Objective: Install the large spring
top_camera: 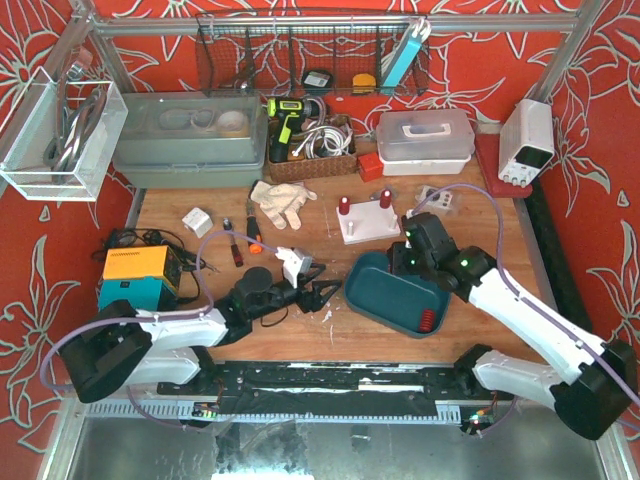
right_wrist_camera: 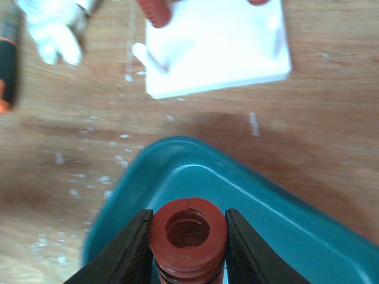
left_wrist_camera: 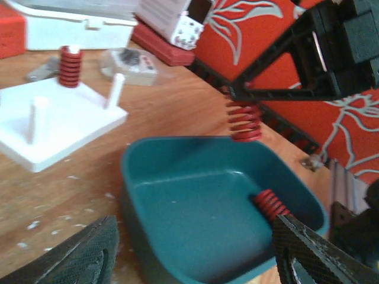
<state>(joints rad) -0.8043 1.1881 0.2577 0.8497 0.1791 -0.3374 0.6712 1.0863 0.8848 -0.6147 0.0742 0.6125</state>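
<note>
My right gripper is shut on the large red spring and holds it upright above the teal tray. The left wrist view shows this spring hanging over the tray's far rim. A smaller red spring lies in the tray's corner. The white base stands behind the tray, with red springs on two pegs and two bare pegs. My left gripper is open and empty at the tray's near left side.
White gloves and a red-handled tool lie left of the base. An orange box sits at the left edge. A grey bin, a white lidded box and a power supply line the back.
</note>
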